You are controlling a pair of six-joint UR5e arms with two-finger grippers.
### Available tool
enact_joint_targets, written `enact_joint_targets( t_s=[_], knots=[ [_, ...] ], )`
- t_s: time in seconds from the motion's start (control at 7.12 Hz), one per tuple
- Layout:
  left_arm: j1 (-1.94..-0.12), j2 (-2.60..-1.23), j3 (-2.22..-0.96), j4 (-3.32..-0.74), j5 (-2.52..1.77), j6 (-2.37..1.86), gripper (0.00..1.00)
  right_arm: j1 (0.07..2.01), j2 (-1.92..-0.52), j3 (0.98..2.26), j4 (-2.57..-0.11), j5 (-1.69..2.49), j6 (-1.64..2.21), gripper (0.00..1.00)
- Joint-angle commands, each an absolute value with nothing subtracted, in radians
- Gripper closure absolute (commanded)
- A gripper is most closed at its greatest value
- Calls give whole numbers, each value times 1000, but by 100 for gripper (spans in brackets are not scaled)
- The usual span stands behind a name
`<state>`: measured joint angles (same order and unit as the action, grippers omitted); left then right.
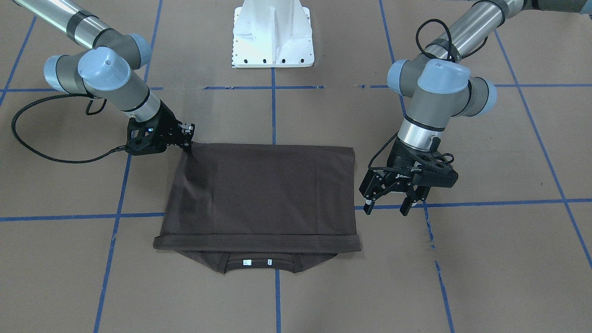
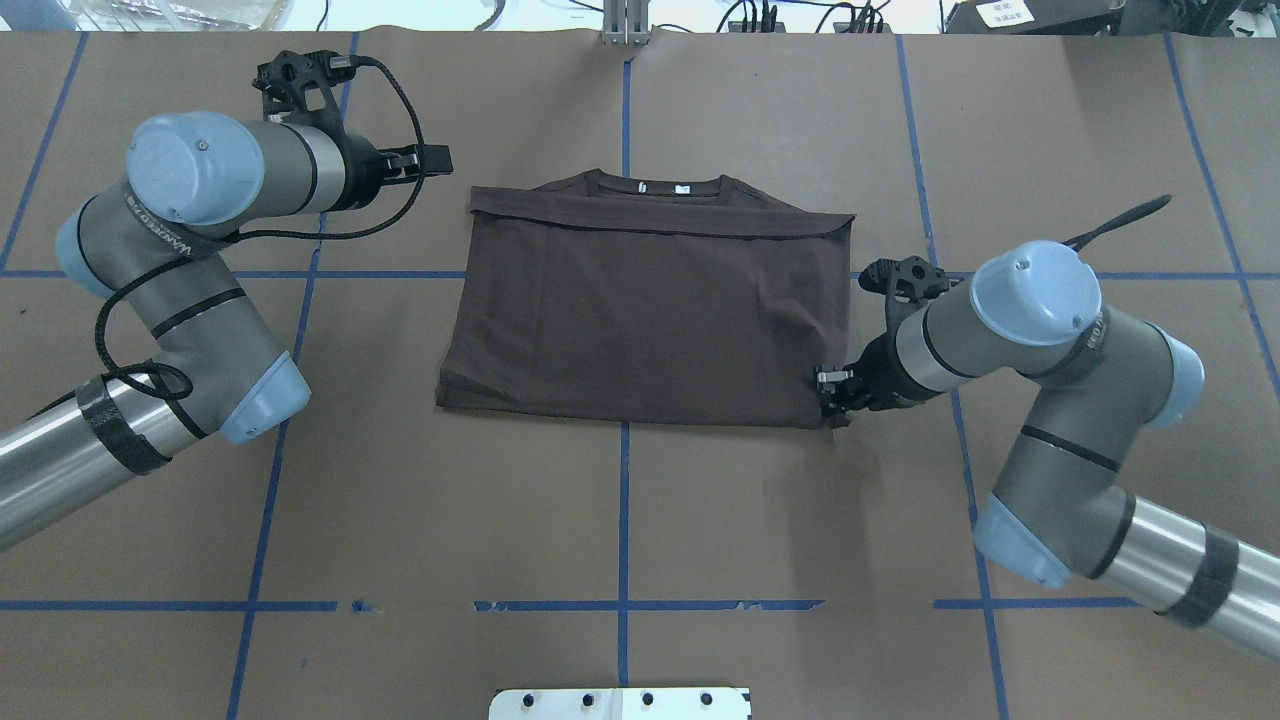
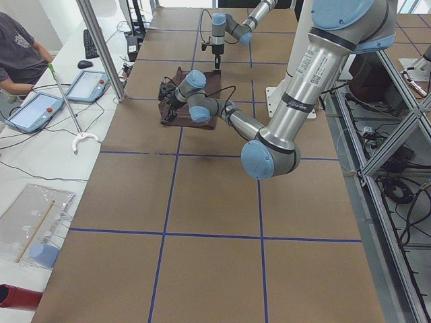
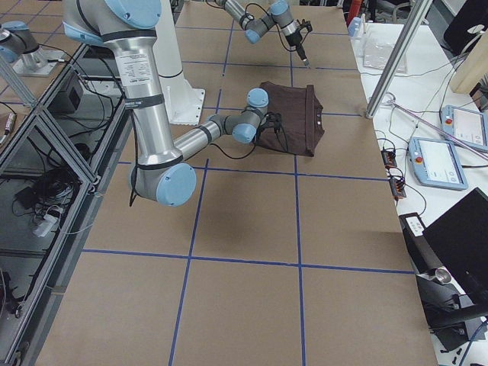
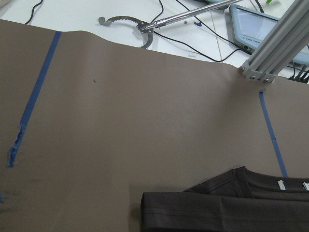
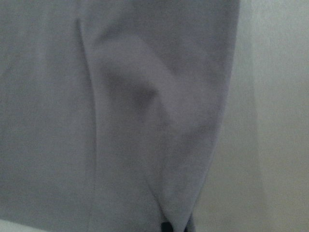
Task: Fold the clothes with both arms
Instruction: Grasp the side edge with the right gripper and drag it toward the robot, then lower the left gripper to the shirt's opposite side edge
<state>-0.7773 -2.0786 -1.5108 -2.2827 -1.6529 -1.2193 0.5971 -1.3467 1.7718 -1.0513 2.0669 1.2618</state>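
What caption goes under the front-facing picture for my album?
Right gripper pinches a corner of the folded brown T-shirt; left gripper hovers open alongside.

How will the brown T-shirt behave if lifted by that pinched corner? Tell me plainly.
Probably floppy: the T-shirt creases toward the corner the right end effector pinches. Likely light, since thin folded layers lie flat. It would likely unfold, since the left end effector hangs open beside it.

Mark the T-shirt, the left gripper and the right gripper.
T-shirt (image 1: pixel 259 194): front-facing view, middle of the folded top layer.
left gripper (image 1: pixel 386 209): front-facing view, midway between its open fingertips.
right gripper (image 1: pixel 188 144): front-facing view, at the fingertips pinching the T-shirt's corner.
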Motion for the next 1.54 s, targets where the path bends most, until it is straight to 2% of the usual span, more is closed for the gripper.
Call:
enact_joint_targets(
  t_s=[0.0, 0.28, 0.42, 0.7, 0.98, 1.4],
  knots=[
    [-772, -2076, -1535, -2281, -1652, -1220, 0, 443, -1545, 2007, -1055, 2063, 1294, 100],
    [-733, -2040, -1595, -2292, -1641, -1236, 0, 280, -1673, 2133, -1054, 2063, 1330, 100],
    [-723, -2040, -1606, -2290, -1644, -1305, 0, 243, -1698, 2152, -1048, 2062, 1353, 1],
    [-681, -2023, -1640, -2293, -1660, -1451, 0, 264, -1691, 2169, -1046, 2046, 1355, 0],
    [-530, -2013, -1690, -2249, -1692, -1703, 0, 418, -1634, 2166, -1046, 2019, 1355, 0],
    [-365, -2013, -1784, -1994, -1614, -1934, 3, 492, -1589, 2135, -1046, 1922, 1353, 0]
  ],
)
